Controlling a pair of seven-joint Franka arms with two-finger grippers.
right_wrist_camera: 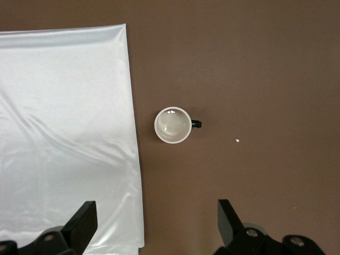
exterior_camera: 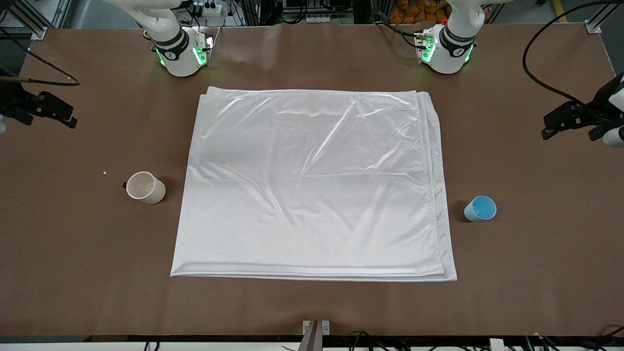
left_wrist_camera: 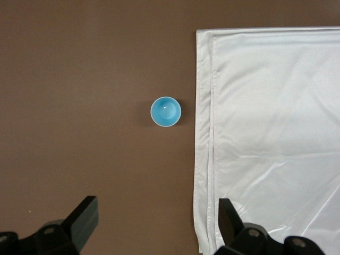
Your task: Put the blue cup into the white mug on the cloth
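The cloth (exterior_camera: pixel 312 185) lies flat in the middle of the brown surface (exterior_camera: pixel 312 307), its layered edges fanned toward the left arm's end. The blue cup (exterior_camera: pixel 480 208) stands upright just off that edge, on bare surface; the white mug (exterior_camera: pixel 145 187) stands just off the cloth's edge toward the right arm's end, handle pointing away from the cloth. All the views show the fingers: the left hand (left_wrist_camera: pixel 154 226) hangs high over the cloth's edge beside the cup, wide open and empty — the right hand (right_wrist_camera: pixel 156 226) likewise over the cloth's edge beside the mug. A tiny white crumb (right_wrist_camera: pixel 237 141) sits past the mug's handle. Bare surface rings the cloth.
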